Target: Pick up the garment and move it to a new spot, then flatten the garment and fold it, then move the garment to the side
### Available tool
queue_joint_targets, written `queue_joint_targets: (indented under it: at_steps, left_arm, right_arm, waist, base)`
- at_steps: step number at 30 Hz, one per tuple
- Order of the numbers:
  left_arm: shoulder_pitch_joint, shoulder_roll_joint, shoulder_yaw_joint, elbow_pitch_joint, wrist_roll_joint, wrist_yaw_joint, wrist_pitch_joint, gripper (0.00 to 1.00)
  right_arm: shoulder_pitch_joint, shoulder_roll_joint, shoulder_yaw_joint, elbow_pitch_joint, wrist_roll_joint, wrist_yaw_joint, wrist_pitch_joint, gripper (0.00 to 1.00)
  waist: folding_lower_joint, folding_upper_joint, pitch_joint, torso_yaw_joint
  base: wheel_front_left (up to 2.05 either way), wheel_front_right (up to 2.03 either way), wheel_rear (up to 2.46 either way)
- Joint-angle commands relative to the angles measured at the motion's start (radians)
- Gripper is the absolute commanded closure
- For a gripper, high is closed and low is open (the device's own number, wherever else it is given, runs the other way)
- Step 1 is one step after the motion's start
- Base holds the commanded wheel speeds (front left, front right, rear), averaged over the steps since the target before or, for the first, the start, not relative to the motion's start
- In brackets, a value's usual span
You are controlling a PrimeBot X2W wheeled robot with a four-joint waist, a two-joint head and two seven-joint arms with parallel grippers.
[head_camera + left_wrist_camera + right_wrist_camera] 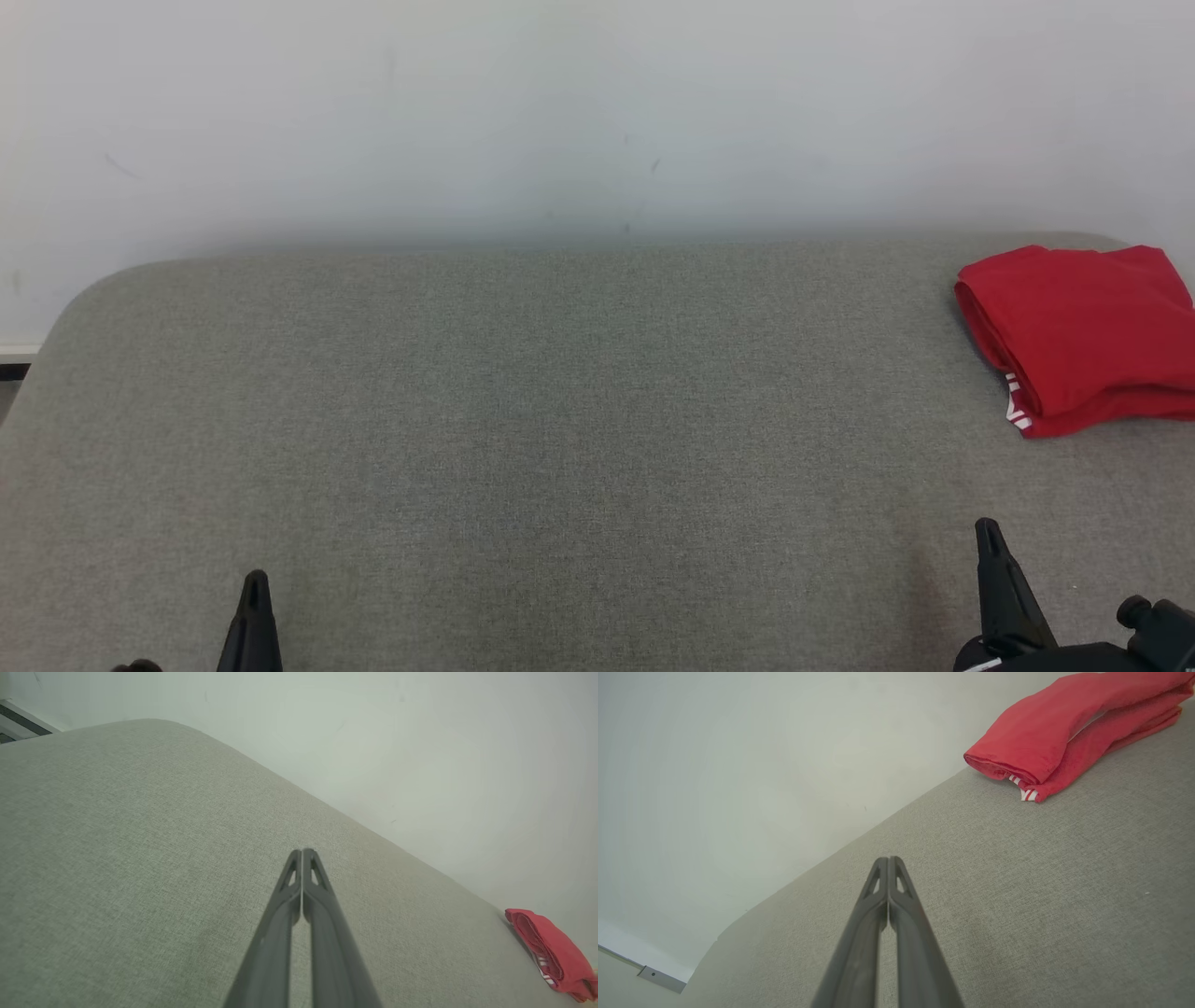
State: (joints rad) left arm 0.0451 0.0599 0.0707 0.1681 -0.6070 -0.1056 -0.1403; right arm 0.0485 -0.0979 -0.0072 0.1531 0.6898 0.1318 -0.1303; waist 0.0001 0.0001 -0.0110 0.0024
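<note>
Left pincer (302,851) and right pincer (888,859) were both pressed together and empty, low over the grey surface (560,420). The red garment (1083,336) lay folded at the far right edge, well apart from both. It was evidently set aside, so the pincers were likely parked clear.

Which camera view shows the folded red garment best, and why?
The right wrist view: the red garment is largest there, its folded layers and white stripes plain. The head view has it at the right edge, partly cut off. The left wrist view has it small in the lower right corner.
</note>
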Motion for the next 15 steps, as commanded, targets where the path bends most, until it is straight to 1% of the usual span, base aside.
queue_joint_targets:
  at_steps: [1,11,15]
  left_arm:
    - [-0.029,0.001,0.006,-0.008,-0.046,-0.003,0.01,1.0]
    - [-0.049,0.0,0.011,0.004,-0.191,-0.007,0.046,1.0]
    - [-0.055,-0.001,0.013,0.008,-0.23,-0.009,0.057,1.0]
  right_arm:
    - [-0.028,0.0,-0.007,-0.008,0.044,0.0,0.009,1.0]
    - [-0.048,0.003,-0.018,0.006,0.181,-0.001,0.041,1.0]
    - [-0.053,0.004,-0.021,0.01,0.218,-0.001,0.05,1.0]
  waist:
    - [-0.0001,-0.0001,0.0,0.0]
    - [-0.0001,-0.0001,0.002,0.0]
    - [-0.0001,-0.0001,0.002,0.0]
  base:
    - [0.0,0.0,0.0]
    - [0.0,0.0,0.0]
    - [0.0,0.0,0.0]
